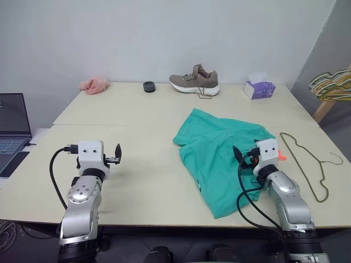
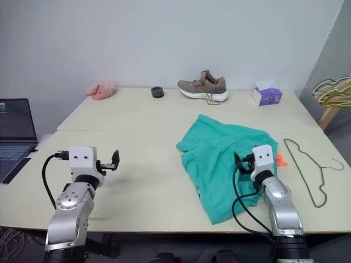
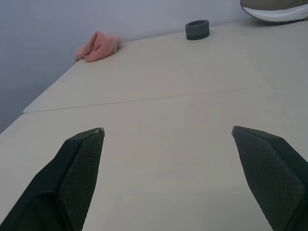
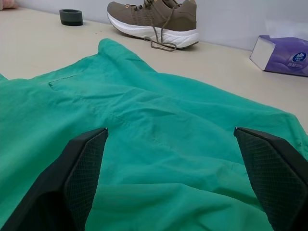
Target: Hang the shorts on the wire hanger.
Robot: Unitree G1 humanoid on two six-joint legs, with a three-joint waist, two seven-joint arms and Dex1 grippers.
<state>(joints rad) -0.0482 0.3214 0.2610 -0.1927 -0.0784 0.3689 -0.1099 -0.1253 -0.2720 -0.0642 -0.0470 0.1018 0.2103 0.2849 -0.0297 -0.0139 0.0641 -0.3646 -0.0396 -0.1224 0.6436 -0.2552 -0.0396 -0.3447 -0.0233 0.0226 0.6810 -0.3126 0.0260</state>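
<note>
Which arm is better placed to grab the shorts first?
The right. Its open claw hovers over the shorts, with the wire hanger beside them; the left claw is over bare table.

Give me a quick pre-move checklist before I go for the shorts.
1. Left gripper open, nothing held: ok.
2. Right gripper open, over the shorts: ok.
3. Shorts gripped: not ok, lying loose on the table.
4. Wire hanger flat on the table, beside the shorts on the robot's right, apart from them: ok.
5. Shoe, tissue box and pink cloth at the far edge, away from both: ok.
</note>
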